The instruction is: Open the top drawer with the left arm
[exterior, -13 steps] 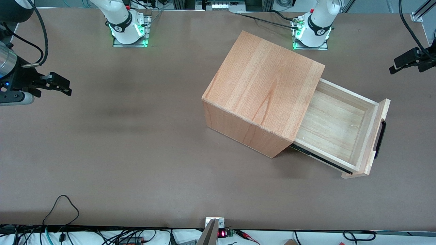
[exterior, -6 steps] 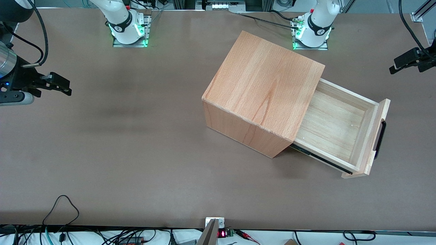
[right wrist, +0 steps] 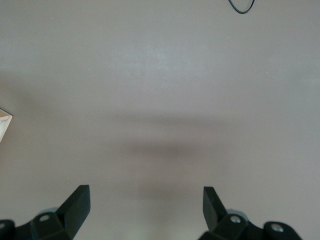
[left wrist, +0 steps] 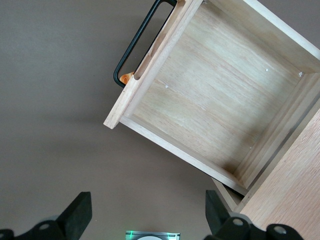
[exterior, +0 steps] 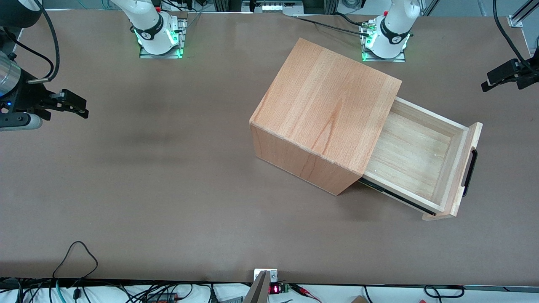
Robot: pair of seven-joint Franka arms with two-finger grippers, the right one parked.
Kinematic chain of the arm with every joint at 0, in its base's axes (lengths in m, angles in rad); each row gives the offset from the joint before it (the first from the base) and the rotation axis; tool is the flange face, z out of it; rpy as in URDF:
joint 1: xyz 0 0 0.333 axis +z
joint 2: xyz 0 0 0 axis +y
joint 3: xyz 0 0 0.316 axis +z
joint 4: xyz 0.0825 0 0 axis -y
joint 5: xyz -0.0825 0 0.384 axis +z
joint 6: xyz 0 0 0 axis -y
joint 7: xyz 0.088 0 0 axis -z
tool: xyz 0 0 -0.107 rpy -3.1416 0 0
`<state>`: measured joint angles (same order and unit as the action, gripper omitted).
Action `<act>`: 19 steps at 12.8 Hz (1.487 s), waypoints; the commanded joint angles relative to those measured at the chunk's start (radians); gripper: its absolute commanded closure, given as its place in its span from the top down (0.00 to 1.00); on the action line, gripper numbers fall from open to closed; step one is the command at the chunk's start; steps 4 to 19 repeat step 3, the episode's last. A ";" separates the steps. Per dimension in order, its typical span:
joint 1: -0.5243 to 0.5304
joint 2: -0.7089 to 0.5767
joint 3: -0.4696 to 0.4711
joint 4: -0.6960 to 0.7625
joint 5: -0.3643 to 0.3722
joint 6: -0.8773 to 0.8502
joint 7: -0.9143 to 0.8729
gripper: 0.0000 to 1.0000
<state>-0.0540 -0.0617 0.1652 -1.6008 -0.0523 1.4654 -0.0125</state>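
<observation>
Judging by how far the top drawer (exterior: 414,158) juts out of the wooden casing (exterior: 324,113), toward the working arm's end of the table (exterior: 168,189), we take the pull as done and the step in hand as a clean retreat. Our gripper (left wrist: 145,212) hangs above the table surface just off the drawer's front panel (left wrist: 145,80), fingers (left wrist: 77,212) spread wide and holding nothing, well apart from the black handle (exterior: 469,172). To finish well, we should hold the arm clear of that handle and the panel edge, so nothing nudges the drawer inward or skews the casing on the table.
</observation>
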 commanded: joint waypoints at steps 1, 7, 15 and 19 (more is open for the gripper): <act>-0.001 -0.003 -0.003 0.019 0.026 -0.019 -0.007 1.00; -0.001 -0.003 -0.003 0.019 0.028 -0.019 -0.007 1.00; -0.001 -0.003 -0.003 0.019 0.028 -0.019 -0.007 1.00; -0.001 -0.003 -0.003 0.019 0.028 -0.019 -0.007 1.00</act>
